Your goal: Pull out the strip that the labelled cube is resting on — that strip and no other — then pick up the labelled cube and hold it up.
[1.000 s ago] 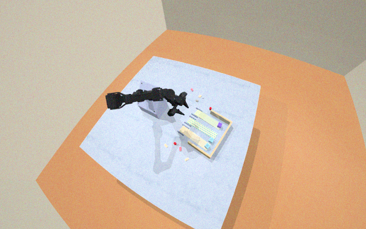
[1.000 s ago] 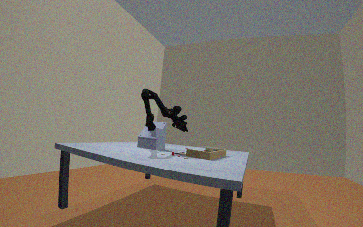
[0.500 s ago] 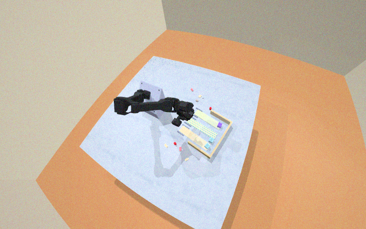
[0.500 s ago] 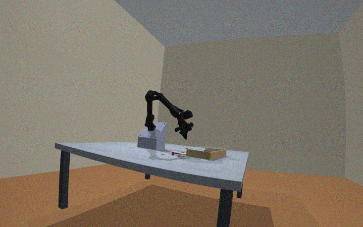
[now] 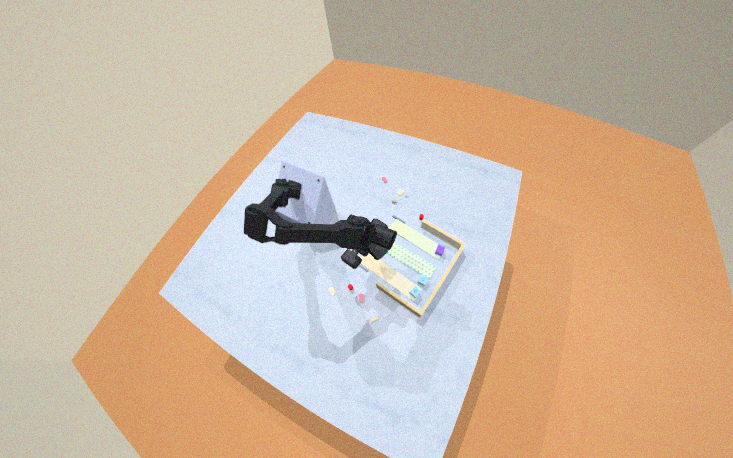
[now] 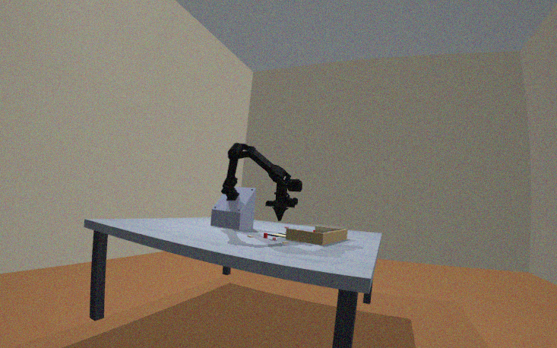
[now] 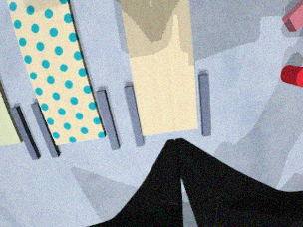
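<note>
My gripper (image 6: 279,219) (image 7: 175,145) is shut and empty, pointing down above the table just off the near end of the plain tan strip. The tan strip (image 5: 384,272) (image 7: 164,100) lies flat, and a light blue cube (image 5: 414,291) sits at its far end. A second light blue cube (image 5: 423,280) is at the far end of the dotted strip (image 5: 411,260) (image 7: 57,85). A purple cube (image 5: 440,249) is at the far end of the pale green strip (image 5: 414,238) (image 7: 6,135). Both blue cubes show faint marks on top, too small to read. The wrist view shows no cubes.
A low wooden wall (image 5: 443,277) (image 6: 306,235) encloses the far ends of the strips on three sides. Short grey bars (image 7: 108,119) (image 7: 204,105) flank the near ends. A red cylinder (image 5: 350,287) (image 6: 265,235) (image 7: 291,75) and small blocks (image 5: 361,297) lie outside the wall.
</note>
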You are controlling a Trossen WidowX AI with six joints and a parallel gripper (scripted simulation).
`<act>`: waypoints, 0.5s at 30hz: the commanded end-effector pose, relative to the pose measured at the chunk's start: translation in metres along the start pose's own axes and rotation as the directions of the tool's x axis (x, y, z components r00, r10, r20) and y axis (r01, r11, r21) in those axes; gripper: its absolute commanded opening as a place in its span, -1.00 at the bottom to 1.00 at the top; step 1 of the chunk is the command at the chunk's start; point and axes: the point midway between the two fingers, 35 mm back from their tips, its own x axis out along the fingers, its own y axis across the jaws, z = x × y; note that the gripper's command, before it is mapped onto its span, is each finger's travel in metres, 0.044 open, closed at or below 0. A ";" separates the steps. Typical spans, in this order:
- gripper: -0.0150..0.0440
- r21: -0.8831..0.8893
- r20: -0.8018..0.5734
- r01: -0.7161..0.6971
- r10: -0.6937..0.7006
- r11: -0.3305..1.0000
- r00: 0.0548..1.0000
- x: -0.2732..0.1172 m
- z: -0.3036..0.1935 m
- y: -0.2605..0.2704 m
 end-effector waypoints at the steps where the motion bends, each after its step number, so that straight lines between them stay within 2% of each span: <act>1: -0.49 0.005 -0.013 -0.002 0.002 1.000 1.000 0.004 0.000 0.001; 15: -0.49 0.005 -0.013 -0.004 0.004 1.000 1.000 0.027 0.002 0.001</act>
